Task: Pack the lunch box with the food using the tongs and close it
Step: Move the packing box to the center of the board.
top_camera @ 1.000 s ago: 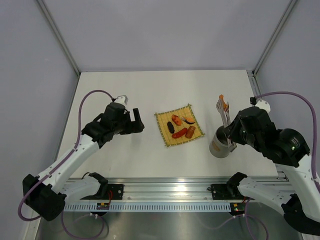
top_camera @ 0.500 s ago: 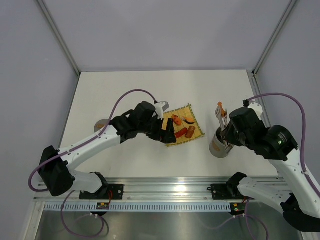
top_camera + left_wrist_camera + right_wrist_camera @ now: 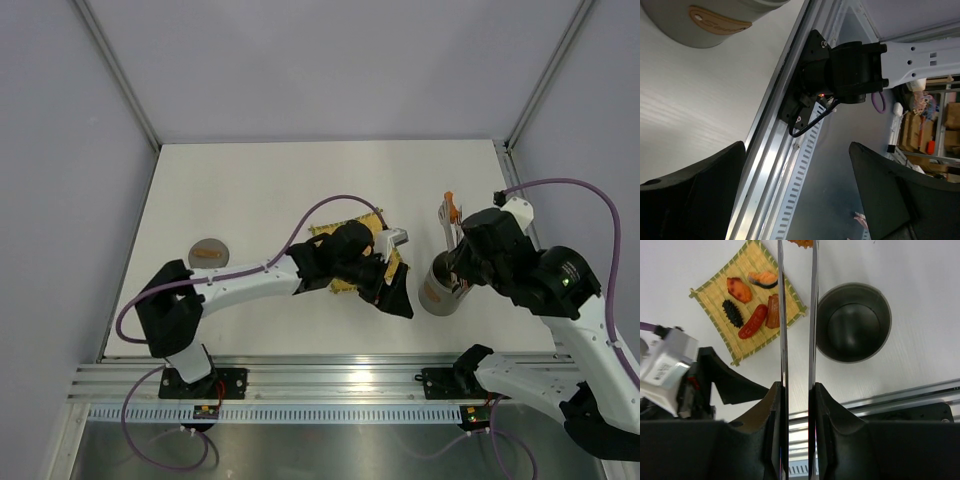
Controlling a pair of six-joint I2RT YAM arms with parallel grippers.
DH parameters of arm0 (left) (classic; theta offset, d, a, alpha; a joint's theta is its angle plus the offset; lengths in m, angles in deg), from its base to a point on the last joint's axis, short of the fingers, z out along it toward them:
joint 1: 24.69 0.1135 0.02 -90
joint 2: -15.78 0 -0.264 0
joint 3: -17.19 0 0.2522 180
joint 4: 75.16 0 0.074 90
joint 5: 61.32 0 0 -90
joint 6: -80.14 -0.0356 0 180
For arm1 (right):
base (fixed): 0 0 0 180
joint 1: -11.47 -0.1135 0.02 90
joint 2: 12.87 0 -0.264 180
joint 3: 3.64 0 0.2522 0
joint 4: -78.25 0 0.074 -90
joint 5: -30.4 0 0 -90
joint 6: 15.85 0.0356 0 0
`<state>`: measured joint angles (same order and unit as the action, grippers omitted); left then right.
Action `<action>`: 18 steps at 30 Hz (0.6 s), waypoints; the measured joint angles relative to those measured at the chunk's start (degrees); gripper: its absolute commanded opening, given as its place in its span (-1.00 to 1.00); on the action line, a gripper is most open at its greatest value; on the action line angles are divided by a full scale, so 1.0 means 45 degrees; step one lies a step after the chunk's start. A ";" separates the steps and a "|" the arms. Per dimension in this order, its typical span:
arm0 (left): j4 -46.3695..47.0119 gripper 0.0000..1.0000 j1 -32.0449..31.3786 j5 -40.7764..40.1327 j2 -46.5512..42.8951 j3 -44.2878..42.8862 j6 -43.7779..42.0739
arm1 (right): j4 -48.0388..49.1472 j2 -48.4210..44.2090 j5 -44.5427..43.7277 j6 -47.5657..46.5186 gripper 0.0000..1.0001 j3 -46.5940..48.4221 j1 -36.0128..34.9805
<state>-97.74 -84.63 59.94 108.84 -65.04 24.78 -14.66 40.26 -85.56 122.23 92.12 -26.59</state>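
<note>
My right gripper (image 3: pixel 797 390) is shut on the silver tongs (image 3: pixel 781 315), whose two arms run up the right wrist view. An orange piece of food (image 3: pixel 801 242) is pinched at their tips, also seen from above as the orange piece (image 3: pixel 452 210). The grey lunch box (image 3: pixel 888 310) stands open just right of the tongs, its inside dark. More food (image 3: pixel 752 321) lies on the yellow mat (image 3: pixel 747 262): orange, red and a dark piece. My left gripper (image 3: pixel 395 290) hangs open beside the lunch box (image 3: pixel 432 298), nothing between its fingers (image 3: pixel 690 195).
The round grey lid (image 3: pixel 207 252) lies at the table's left. My left arm stretches over the mat (image 3: pixel 330 232) and hides most of it from above. The aluminium rail (image 3: pixel 770 165) runs along the near edge. The right arm's base (image 3: pixel 850 65) sits close to the lunch box.
My left arm swung from the left side of the table, across the mat, to just left of the lunch box. The right gripper with the tongs shifted only slightly.
</note>
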 measured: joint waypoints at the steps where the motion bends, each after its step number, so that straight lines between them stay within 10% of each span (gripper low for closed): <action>1: 0.0500 0.75 -0.0058 0.0189 0.0369 -0.0010 0.0223 | -0.0005 0.0092 -0.0160 -0.0005 -1.00 0.0126 0.0000; 18: 0.6489 0.85 -0.0646 0.0364 0.4731 -0.0578 0.4571 | 0.0053 0.0437 -0.2132 -0.0335 -0.99 0.1093 -0.0005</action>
<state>-68.54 -87.54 61.58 130.13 -67.64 45.34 -14.42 42.23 -95.15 120.72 97.04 -26.62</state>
